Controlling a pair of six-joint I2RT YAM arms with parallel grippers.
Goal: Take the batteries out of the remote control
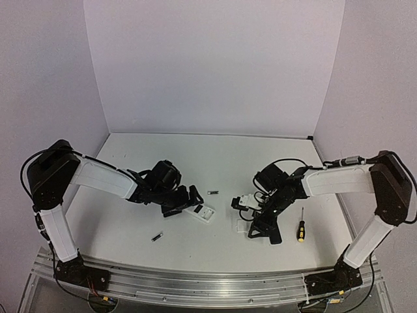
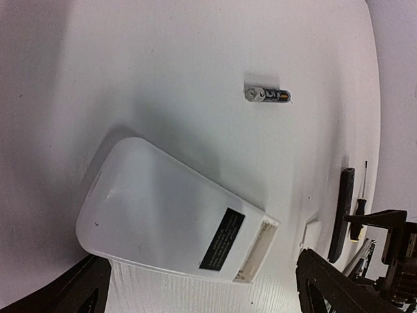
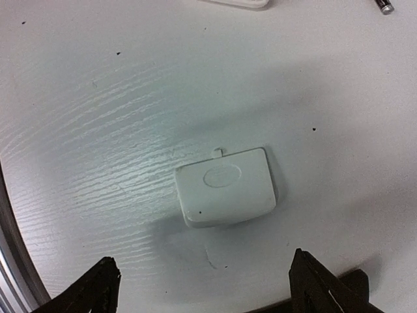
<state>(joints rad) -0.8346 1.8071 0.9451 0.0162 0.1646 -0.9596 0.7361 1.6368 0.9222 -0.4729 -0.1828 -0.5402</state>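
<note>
Two slim dark cylindrical batteries with metallic ends lie loose on the white table [image 1: 130,222] in the top view. One battery [image 1: 212,192] rests just beyond the white plastic remote control [image 1: 202,212], apart from it. The other battery [image 1: 157,237] lies nearer the arm bases, well apart from the remote. In the left wrist view the far battery [image 2: 267,96] lies on its side with its metallic end pointing left.

The remote control [image 2: 169,228] lies face down with a black label on its back. Its battery compartment at one end is uncovered. The left gripper [image 2: 202,280] hovers over the remote with its jaws spread wide. One edge of the remote sits between the fingers, and a gap shows at the right finger [image 2: 326,287].

A white rectangular plastic cover [image 3: 225,187] with a small tab lies flat on the table. The right gripper [image 3: 205,277] is positioned above it, jaws wide apart and holding nothing.

A yellow-and-black-handled screwdriver [image 1: 301,229] lies just beside the right arm.
</note>
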